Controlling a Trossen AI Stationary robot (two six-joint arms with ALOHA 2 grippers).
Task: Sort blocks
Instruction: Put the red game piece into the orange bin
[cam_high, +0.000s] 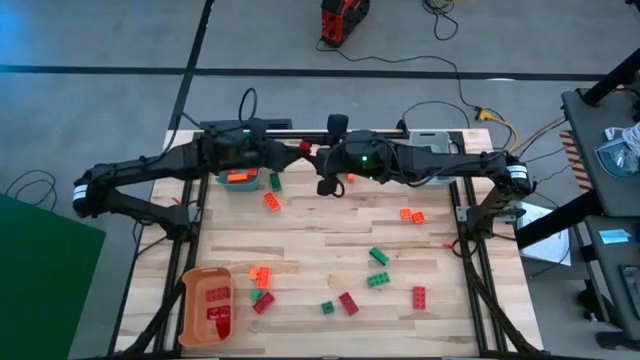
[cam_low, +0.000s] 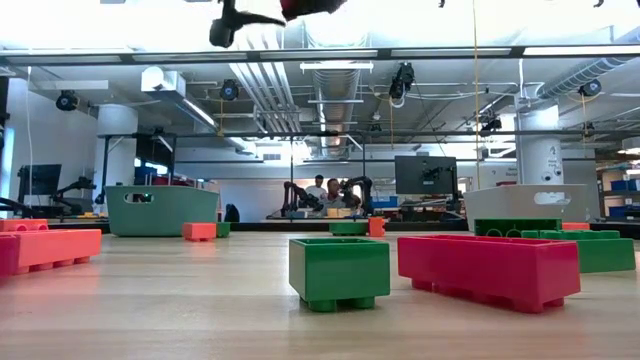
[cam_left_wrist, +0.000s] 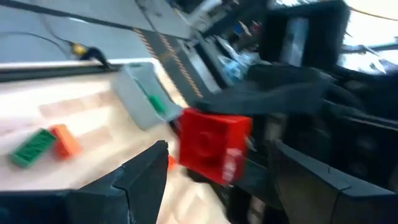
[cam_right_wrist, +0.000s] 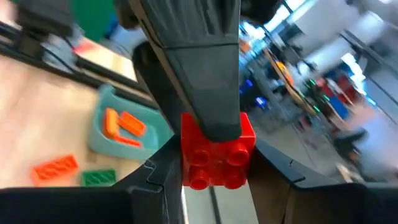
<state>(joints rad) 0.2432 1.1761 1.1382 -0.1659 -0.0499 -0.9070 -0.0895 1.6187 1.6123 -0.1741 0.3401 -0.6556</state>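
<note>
While both arms meet high above the far edge of the table (cam_high: 330, 240), a red block (cam_right_wrist: 216, 151) sits pinched in the right gripper (cam_right_wrist: 208, 163), held just beside the left gripper (cam_left_wrist: 214, 171), whose fingers stand spread on either side of the block without clamping it. Near the teal bin (cam_high: 240, 180) with orange pieces inside lie a green and an orange block (cam_high: 271, 200), and more red, green and orange blocks are scattered across the near half of the table by the orange bin (cam_high: 192, 300). I can read no writing on any block or bin.
</note>
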